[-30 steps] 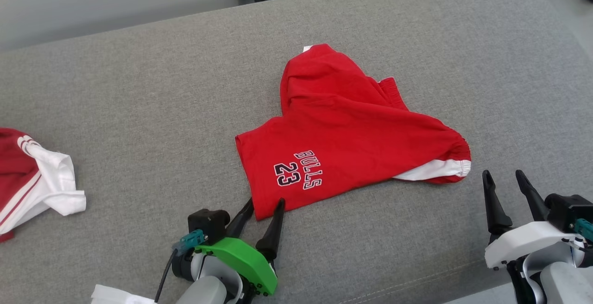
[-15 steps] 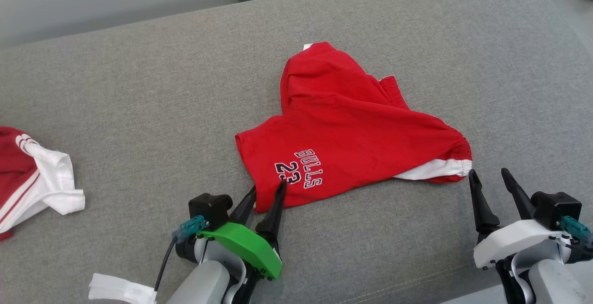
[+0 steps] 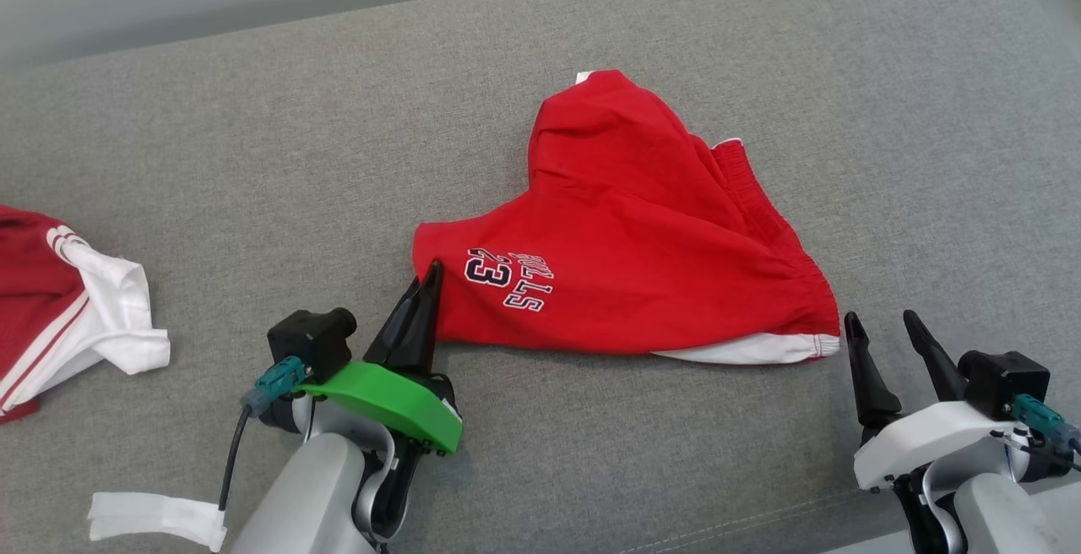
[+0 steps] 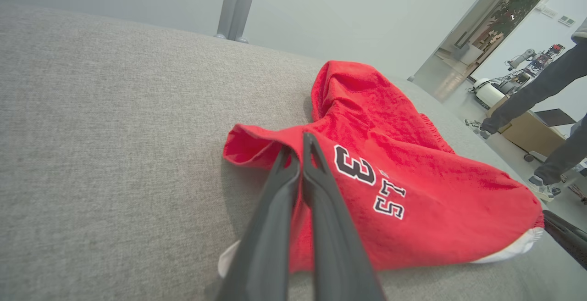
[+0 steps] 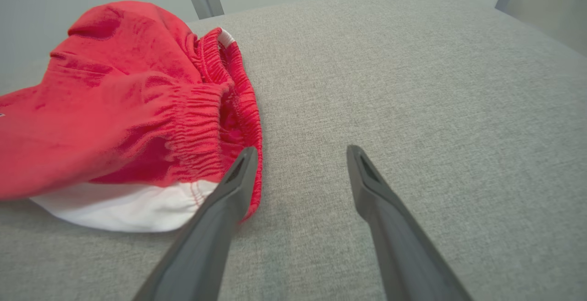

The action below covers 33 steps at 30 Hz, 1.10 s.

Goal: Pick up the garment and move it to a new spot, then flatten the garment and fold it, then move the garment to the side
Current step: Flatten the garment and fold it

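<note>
From my head, I see the red shorts (image 3: pixel 642 267) lying in the middle of the grey cushion (image 3: pixel 253 140). My left pincer (image 3: pixel 431 272) is at their near left corner, by the number 23. Its two fingers are squeezed together on the red edge. My right pincer (image 3: pixel 881 317) sits just beside the right end of the shorts, where a white strip (image 3: pixel 752 350) peeks out from under the red. Its fingers are spread wide and hold nothing. Well off to the left lies another cloth (image 3: pixel 76 309), red and white (not the one I have hold of).

From my left wrist, my two dark fingers (image 4: pixel 275 209) press tight, with the red edge pinched between them. The corner bunches up by my tips. Far off on the right are a person's legs (image 4: pixel 541 90).

From my right wrist, my fingers stand far apart with bare cushion between them. One tip is right at the stretchy waistband (image 5: pixel 197 117). I cannot tell if it touches.
</note>
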Available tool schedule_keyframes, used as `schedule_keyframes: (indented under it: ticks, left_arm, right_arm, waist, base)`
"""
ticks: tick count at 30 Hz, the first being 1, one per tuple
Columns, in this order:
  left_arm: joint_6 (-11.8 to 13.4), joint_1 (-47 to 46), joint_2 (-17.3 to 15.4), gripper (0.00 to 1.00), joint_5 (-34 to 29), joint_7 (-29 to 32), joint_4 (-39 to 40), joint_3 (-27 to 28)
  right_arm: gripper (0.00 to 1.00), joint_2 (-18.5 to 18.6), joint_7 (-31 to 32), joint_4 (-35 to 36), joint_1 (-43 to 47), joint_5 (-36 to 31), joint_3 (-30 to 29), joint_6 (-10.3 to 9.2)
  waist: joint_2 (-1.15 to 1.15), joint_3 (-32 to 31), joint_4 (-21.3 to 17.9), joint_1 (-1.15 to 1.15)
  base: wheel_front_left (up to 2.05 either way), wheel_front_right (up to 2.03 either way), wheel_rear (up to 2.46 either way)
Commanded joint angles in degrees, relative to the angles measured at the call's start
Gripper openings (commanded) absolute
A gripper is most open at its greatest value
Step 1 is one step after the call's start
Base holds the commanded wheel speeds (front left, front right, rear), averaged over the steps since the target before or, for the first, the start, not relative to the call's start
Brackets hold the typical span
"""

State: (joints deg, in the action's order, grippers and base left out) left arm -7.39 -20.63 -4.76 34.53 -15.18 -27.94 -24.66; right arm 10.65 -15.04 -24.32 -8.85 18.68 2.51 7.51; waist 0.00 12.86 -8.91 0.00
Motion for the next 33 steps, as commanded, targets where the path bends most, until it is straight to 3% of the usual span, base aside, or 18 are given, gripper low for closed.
schedule_keyframes:
  ticks: [1, 10, 23, 24, 25, 26, 33]
  left_arm:
    - [-0.15, -1.47, -0.62, 0.0, -0.8, 0.05, -0.35, 0.07]
    - [-0.15, -9.35, -2.43, 0.0, -3.29, 0.04, -9.26, 2.02]
    - [0.42, -18.14, -2.4, 0.01, -6.63, 0.04, -18.06, 5.53]
    - [0.47, -18.28, -2.25, 0.24, -6.9, 0.04, -18.49, 6.0]
    - [0.57, -18.2, -2.13, 0.78, -7.32, 0.04, -18.71, 6.61]
    - [0.79, -17.83, -1.94, 1.0, -7.6, 0.04, -18.82, 7.31]
    - [1.24, -12.56, -0.32, 1.0, -10.99, 0.05, -13.52, 12.75]
  right_arm:
    - [1.0, -0.07, -0.18, -0.09, -0.81, 0.51, 0.12, -0.03]
    - [1.0, -0.4, -0.18, -0.14, -2.02, 0.77, 1.29, -0.03]
    - [1.0, -2.15, -0.19, 0.59, -3.46, 0.9, 2.44, -0.04]
    - [1.0, -2.35, -0.19, 0.85, -3.49, 0.97, 2.73, -0.03]
    - [1.0, -2.48, -0.19, 1.16, -3.5, 1.07, 2.95, -0.03]
    - [1.0, -2.52, -0.18, 1.46, -3.48, 1.18, 3.08, -0.03]
    - [1.0, -1.56, -0.18, 4.85, -3.82, 0.96, 5.61, -0.03]
  waist:
    - [0.0, 0.2, 0.0, 0.0]
    - [0.0, 2.34, -2.27, 0.0]
    - [0.0, 4.73, -6.18, 0.0]
    - [0.0, 4.67, -6.26, 0.0]
    - [0.0, 4.52, -6.19, 0.0]
    - [0.0, 4.27, -5.94, 0.0]
    - [0.0, 1.5, -1.26, 0.0]
  base:
    - [0.0, 0.0, 0.0]
    - [0.0, 0.0, 0.0]
    - [0.0, 0.0, 0.0]
    - [0.0, 0.0, 0.0]
    - [0.0, 0.0, 0.0]
    - [0.0, 0.0, 0.0]
    - [0.0, 0.0, 0.0]
